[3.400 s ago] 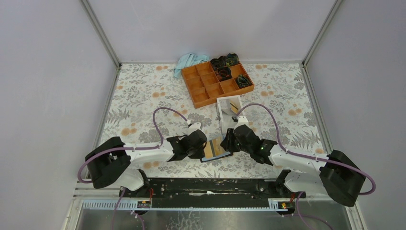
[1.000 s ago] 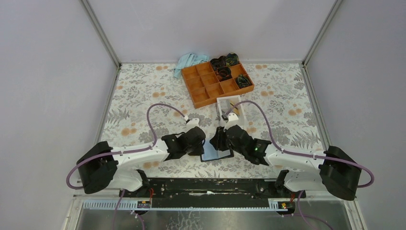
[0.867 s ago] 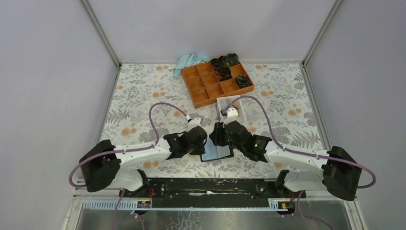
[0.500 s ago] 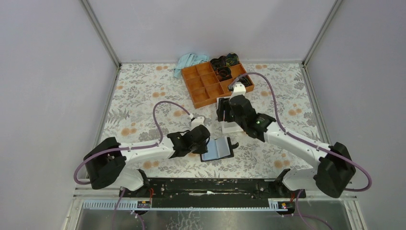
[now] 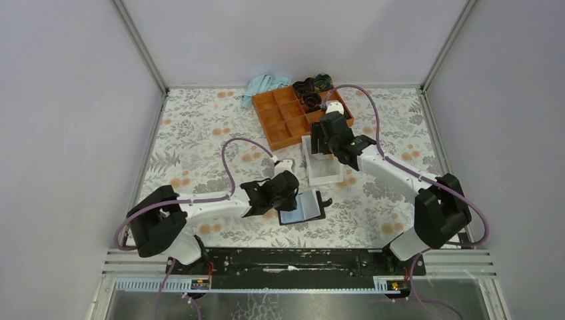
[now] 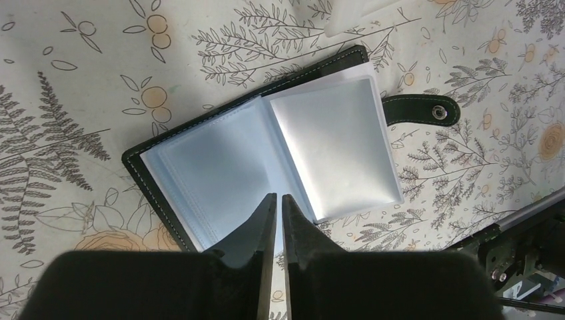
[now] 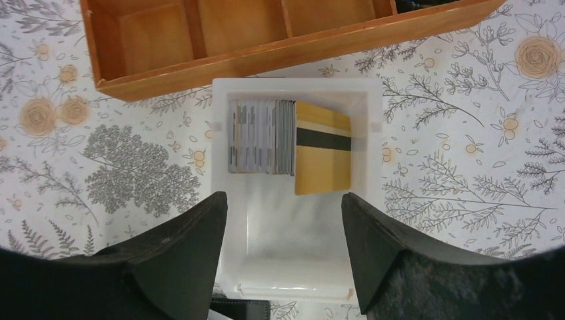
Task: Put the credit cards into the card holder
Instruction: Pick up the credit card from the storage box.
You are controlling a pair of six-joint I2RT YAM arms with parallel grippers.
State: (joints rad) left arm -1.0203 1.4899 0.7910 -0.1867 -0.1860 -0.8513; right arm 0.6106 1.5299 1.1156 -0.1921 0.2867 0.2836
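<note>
Looks well under way. Open flat on the surface: the card holder, no yellow card showing in its sleeves. Pressed almost together at its near edge: left gripper fingers; unclear whether pinching a sleeve. Spread wide above the white box: right gripper fingers. Inside, untaken: the remaining credit cards. Left: fetching, inserting.

The card holder is seen in black, lined light blue. The credit cards are coloured yellow-orange, one crossed by a black stripe. The box is white, the tray orange. The tablecloth is printed with grey leaves and orange flowers.
</note>
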